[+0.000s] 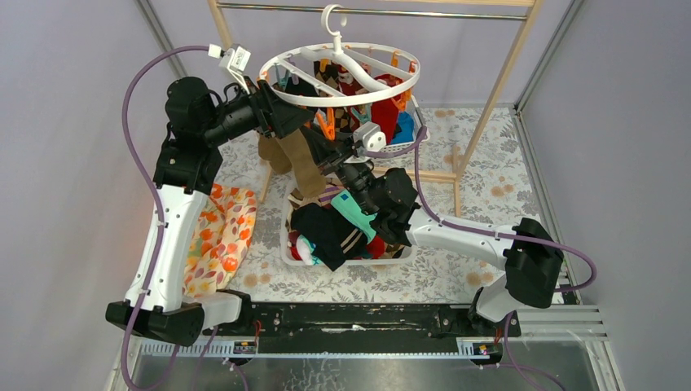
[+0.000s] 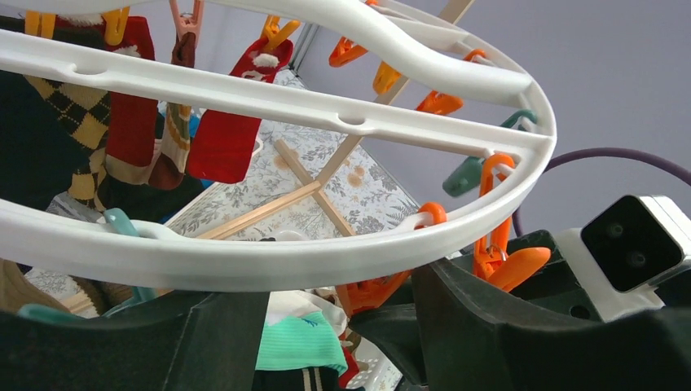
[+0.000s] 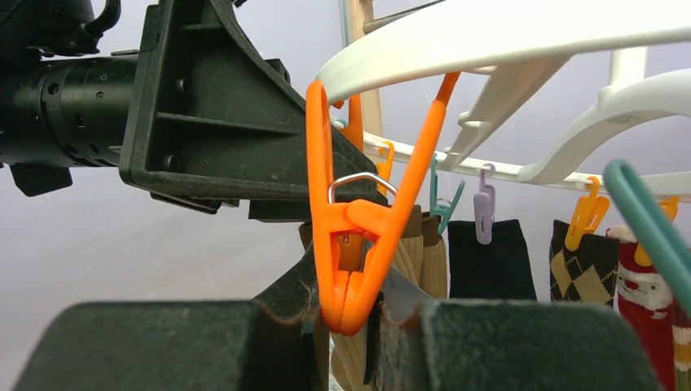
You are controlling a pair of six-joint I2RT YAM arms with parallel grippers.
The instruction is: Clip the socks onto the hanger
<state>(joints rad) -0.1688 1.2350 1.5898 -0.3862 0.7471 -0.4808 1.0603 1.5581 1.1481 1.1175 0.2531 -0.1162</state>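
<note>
The white ring hanger [image 1: 281, 59] hangs from the rail, with socks clipped along its far side. My left gripper [image 1: 285, 114] is at the ring's near-left rim. In the left wrist view its fingers [image 2: 122, 342] stand wide apart under the rim [image 2: 244, 252], open, an orange clip [image 2: 379, 292] between them. My right gripper [image 1: 326, 151] reaches up from below. In its wrist view the orange clip [image 3: 350, 220] hangs with its jaws closed between the right gripper [image 3: 358, 326] fingers. They pinch a long tan sock [image 3: 420, 252], which hangs below the ring [image 1: 301, 167].
A white basket [image 1: 285, 236] under the arms holds loose socks, a mint-green one [image 1: 354, 208] on top. A second basket [image 1: 411, 142] sits behind. The wooden rail frame [image 1: 505, 73] stands at the back. A floral cloth [image 1: 224, 228] lies at the left. Black [image 3: 489, 252] and argyle [image 3: 583, 269] socks hang clipped.
</note>
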